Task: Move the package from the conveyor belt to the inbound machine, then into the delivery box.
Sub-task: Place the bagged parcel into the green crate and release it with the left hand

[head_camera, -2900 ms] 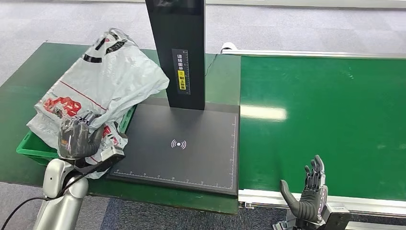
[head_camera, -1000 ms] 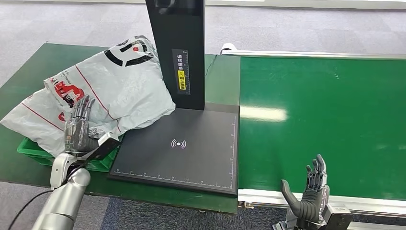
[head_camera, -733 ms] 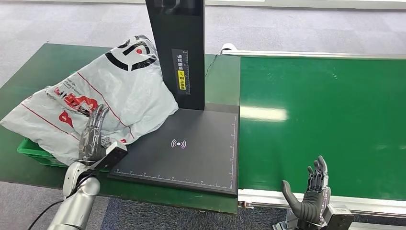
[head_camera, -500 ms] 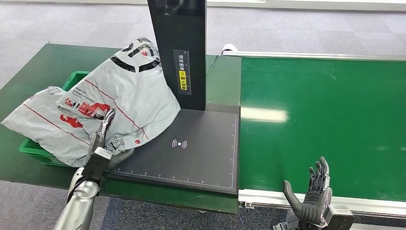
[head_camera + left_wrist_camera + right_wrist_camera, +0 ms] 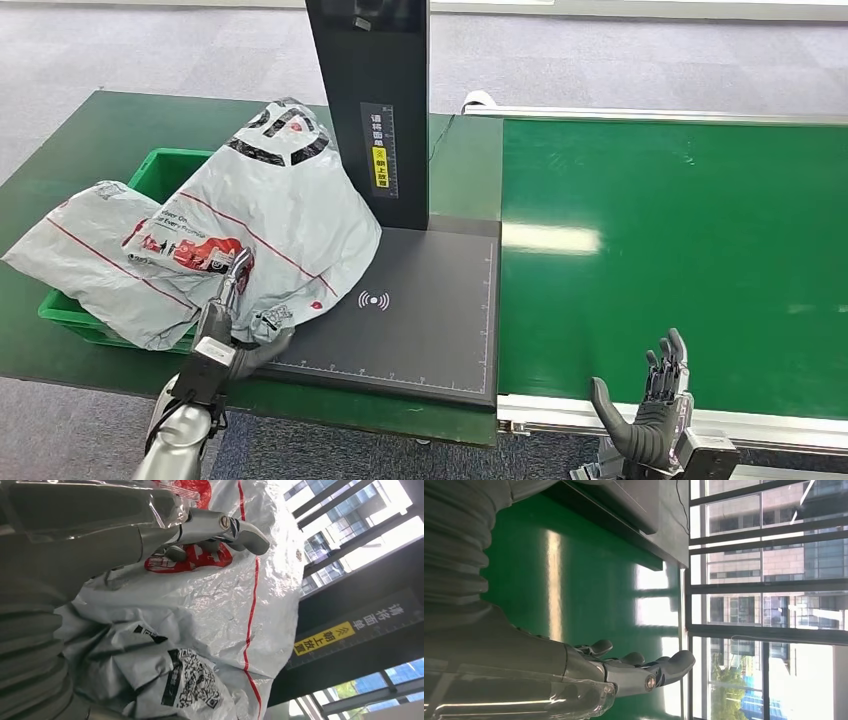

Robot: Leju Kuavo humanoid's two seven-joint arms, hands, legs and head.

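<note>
The conveyor belt (image 5: 680,250), a wide green surface, is seen stretching away in front of the right hand (image 5: 645,405), which is raised at the belt's near edge with its fingers spread apart and nothing in them; in the right wrist view the same hand (image 5: 624,672) is seen open above the green surface (image 5: 574,595). A dark green table (image 5: 60,150) lies ahead of the left hand (image 5: 225,325) and carries everything else. The inbound machine (image 5: 410,300), a flat black plate with a tall black post, is set just to the right of the left hand. The package (image 5: 275,220), a large grey plastic mailing bag with red and black print, is found directly ahead of the left hand, propped against the post, with its lower corner lying on the plate's left edge and the rest leaning over the box. The left hand is laid against the bag's lower part, fingers extended along the plastic and thumb spread to the side; no firm clasp can be made out. In the left wrist view the fingers (image 5: 220,530) are shown stretched over the crinkled bag (image 5: 200,610). A second grey bag (image 5: 90,250) is spread to the left of that hand across the delivery box (image 5: 165,170), a green crate of which a far corner and the near rim are visible.
</note>
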